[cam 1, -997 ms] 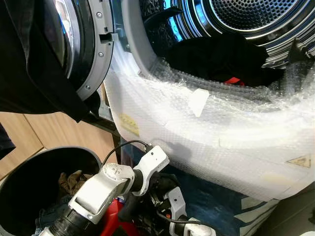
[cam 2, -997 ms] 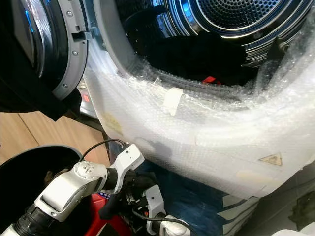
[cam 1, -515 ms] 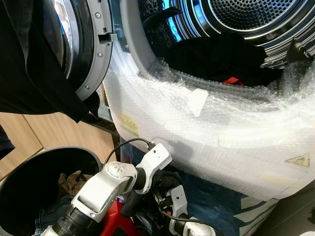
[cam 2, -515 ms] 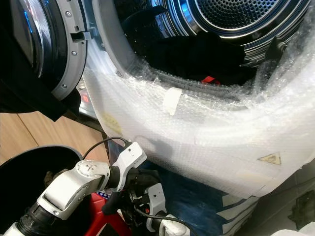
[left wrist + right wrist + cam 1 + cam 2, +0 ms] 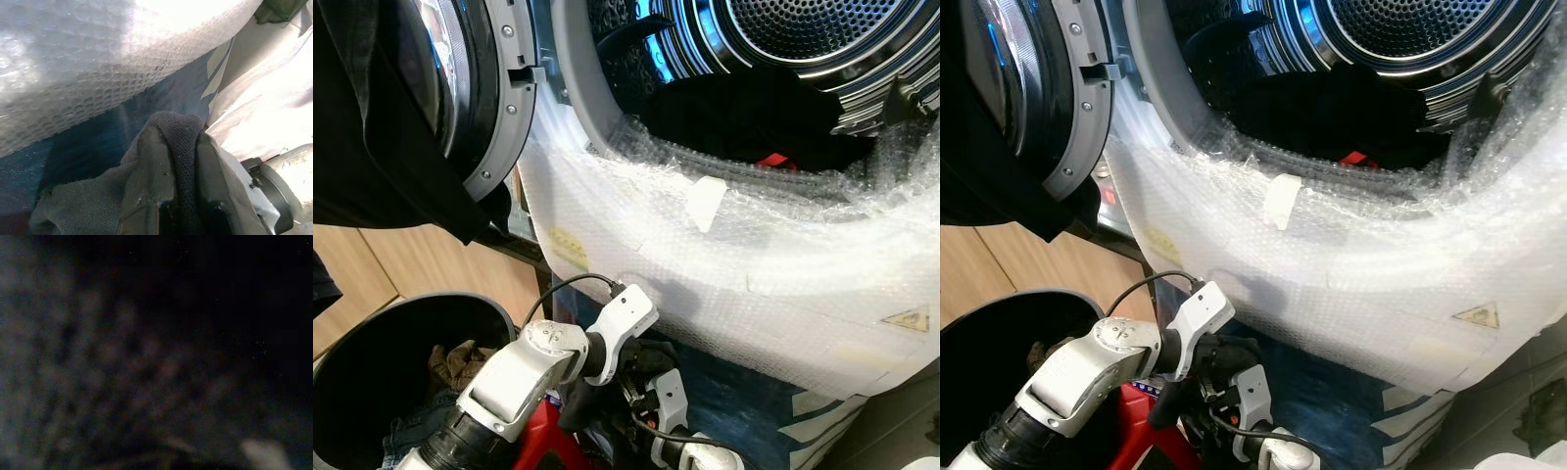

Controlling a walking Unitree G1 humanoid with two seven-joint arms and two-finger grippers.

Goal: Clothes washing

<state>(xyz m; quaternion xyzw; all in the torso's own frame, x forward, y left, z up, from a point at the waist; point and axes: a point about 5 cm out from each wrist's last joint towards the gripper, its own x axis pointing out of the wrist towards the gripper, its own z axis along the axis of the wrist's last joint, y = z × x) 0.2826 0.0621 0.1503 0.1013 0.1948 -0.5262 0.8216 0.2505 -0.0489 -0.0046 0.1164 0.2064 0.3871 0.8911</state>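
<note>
Wooden flooring shows to the left of a bubble-wrapped washing machine [image 5: 754, 264], its drum already holding dark laundry [image 5: 744, 113]. Below its front edge, the left gripper [image 5: 173, 196] pinches a dark knitted garment [image 5: 83, 205]. More clothes wait in the black round basket [image 5: 352, 372]. Right gripper: cannot tell.

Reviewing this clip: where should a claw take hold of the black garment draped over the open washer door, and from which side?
Probably the low corner of the black garment, where it hangs free below the door rim. Come from below and the right, since the loose hem dangles clear there while the upper cloth lies flat against the door.
</note>
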